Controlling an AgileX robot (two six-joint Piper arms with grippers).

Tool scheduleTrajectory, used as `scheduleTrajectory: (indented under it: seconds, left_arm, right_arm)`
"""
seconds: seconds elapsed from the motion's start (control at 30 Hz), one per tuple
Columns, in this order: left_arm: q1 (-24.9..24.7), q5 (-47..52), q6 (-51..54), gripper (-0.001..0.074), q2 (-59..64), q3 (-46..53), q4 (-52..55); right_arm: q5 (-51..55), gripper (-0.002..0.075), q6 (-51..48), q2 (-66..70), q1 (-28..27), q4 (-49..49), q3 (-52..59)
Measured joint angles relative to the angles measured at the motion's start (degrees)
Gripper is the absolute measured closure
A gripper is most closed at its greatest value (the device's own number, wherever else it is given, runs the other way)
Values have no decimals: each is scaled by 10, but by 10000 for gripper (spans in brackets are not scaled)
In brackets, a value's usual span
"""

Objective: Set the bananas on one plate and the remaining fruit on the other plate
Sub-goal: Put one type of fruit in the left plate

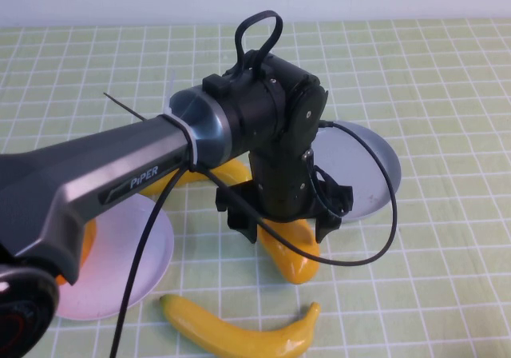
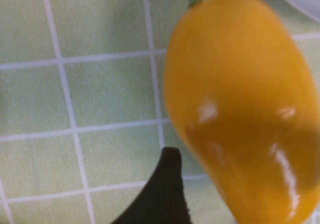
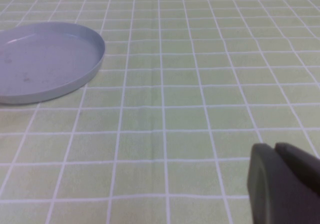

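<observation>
The left hand (image 1: 283, 214), opened, is positioned over the yellow-orange mango (image 1: 294, 254) at table centre, at 3 o'clock of the pink plate (image 1: 156, 254), for grasping; the right hand (image 3: 285, 184), closed, is parked.

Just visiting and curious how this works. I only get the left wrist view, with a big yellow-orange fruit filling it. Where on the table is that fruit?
Observer: The yellow-orange fruit lies on the tablecloth between the two plates, under the left gripper, whose jaws stand open.
Visitor: Is anything on a plate?
Observer: A deeper orange fruit seems to sit on the pink plate, half hidden by the arm.
Visitor: And the other arm?
Observer: The right gripper shows only in its own wrist view, low over the cloth, off to one side of the grey-blue plate.
</observation>
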Motion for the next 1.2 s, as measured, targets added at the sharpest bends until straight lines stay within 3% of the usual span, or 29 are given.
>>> scheduleTrajectory:
  seconds: [0.63,0.97,1.2]
  left_arm:
    - [0,8,-1,83,27,-2,27]
    - [9,-35,18,84,65,-2,8]
    - [9,-37,87,203,71,-2,7]
  right_arm:
    - [0,743,0,0,0,0,0]
    - [0,743,0,0,0,0,0]
    - [0,743,0,0,0,0,0]
